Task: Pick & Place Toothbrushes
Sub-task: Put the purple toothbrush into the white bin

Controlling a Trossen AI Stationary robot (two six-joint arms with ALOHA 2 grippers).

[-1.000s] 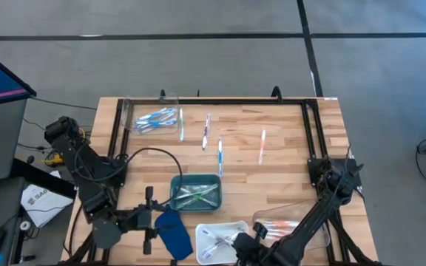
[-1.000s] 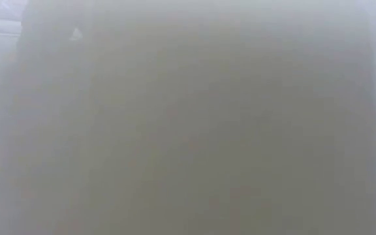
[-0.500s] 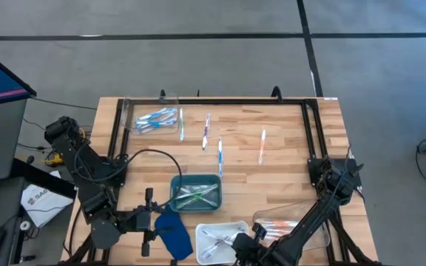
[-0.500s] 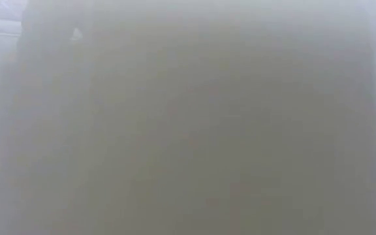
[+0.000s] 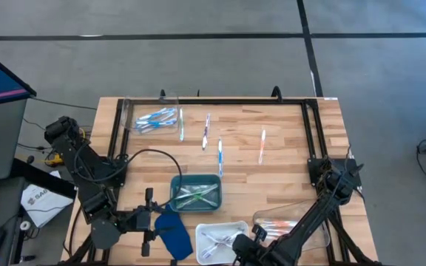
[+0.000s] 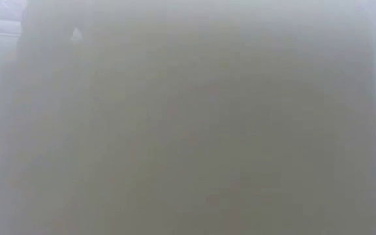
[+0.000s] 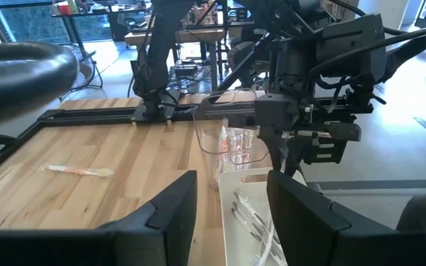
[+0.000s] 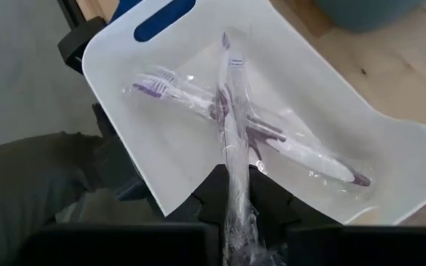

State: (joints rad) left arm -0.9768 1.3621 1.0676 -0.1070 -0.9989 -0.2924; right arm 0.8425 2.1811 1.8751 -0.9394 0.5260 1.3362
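Hovering over the white tray (image 8: 390, 159) at the tabletop's (image 5: 287, 148) near edge, the right gripper (image 8: 237, 193) pinches a wrapped purple toothbrush (image 8: 231, 118), which lies crossed on another purple one in there. Left gripper (image 7: 228, 210) waits beside the tray, fingers apart, nothing in them. More toothbrushes (image 5: 220, 151) lie loose mid-tabletop, others in the teal bin (image 5: 176, 183).

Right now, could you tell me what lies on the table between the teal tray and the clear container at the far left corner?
Wood with the left arm's black cable arcing over it, as the high view shows.
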